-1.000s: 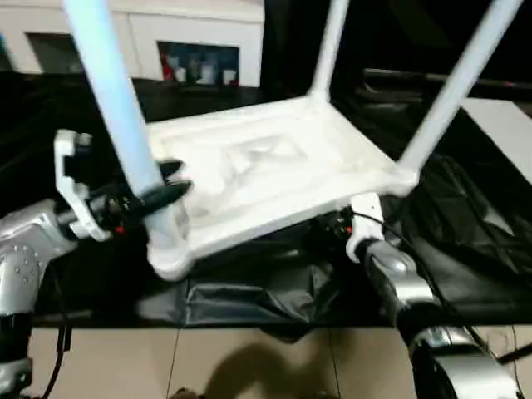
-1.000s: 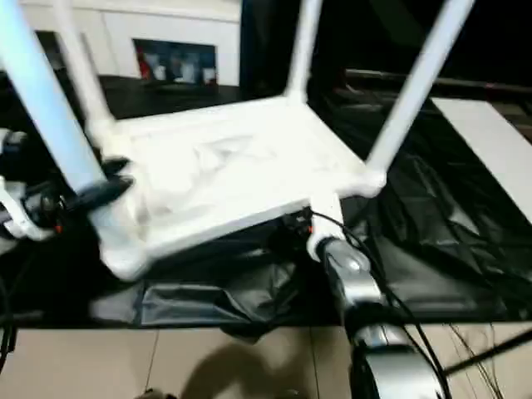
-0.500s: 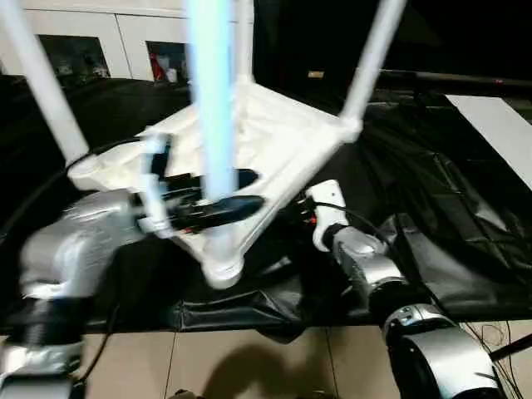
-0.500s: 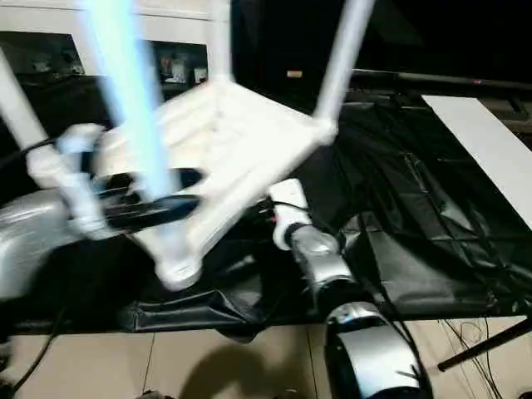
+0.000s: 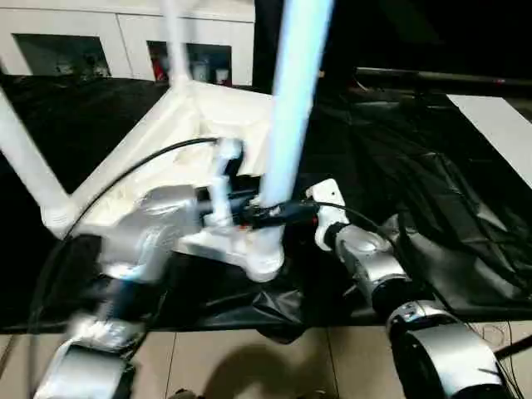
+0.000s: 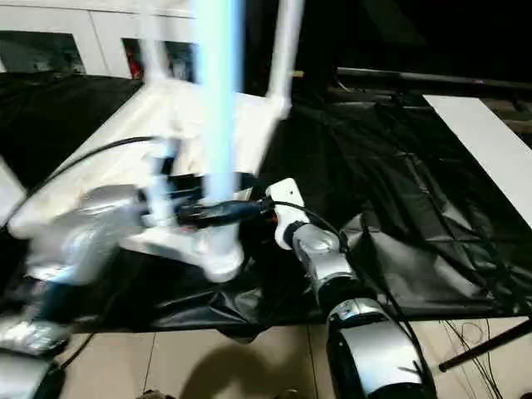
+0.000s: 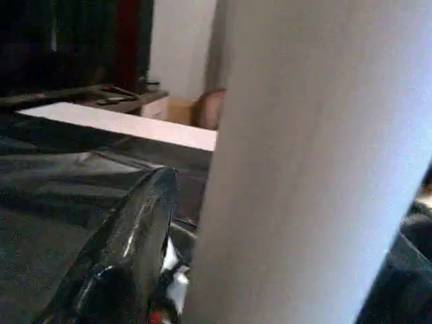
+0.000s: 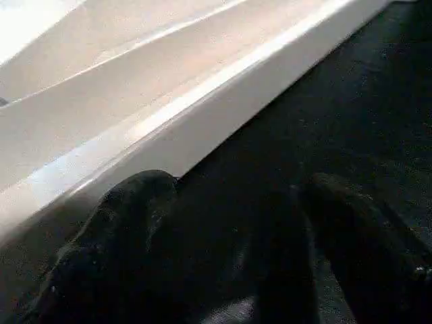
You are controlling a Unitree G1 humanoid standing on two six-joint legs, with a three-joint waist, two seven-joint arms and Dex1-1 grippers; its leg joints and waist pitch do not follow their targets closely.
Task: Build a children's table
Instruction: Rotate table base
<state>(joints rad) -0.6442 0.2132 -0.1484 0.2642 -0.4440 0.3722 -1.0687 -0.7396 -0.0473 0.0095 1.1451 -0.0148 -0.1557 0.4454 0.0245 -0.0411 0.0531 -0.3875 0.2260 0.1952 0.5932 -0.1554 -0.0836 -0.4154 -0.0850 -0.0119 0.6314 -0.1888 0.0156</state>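
Note:
The children's table (image 5: 179,125) lies upside down on black sheeting, white legs pointing up. My left gripper (image 5: 271,211) is shut on the near leg (image 5: 287,108) just above its corner socket (image 5: 262,262); in the left wrist view that leg (image 7: 304,162) stands right beside one black finger (image 7: 128,250). My right gripper (image 8: 229,196) is open with nothing between its fingers, low beside the tabletop's white edge (image 8: 202,101). Its wrist (image 5: 328,220) sits right of the held corner. Two more legs (image 5: 29,166) (image 5: 174,37) rise at the left and back.
Crumpled black sheeting (image 5: 432,191) covers the work surface and hangs over its front edge. A white glass-door cabinet (image 5: 125,41) stands at the back. A white board (image 5: 499,116) lies at the far right. Beige floor (image 5: 249,366) and cables (image 6: 474,341) are in front.
The table has swung round: the held leg and its corner moved from the left to the middle, in front of my right wrist. My left arm reached across with it.

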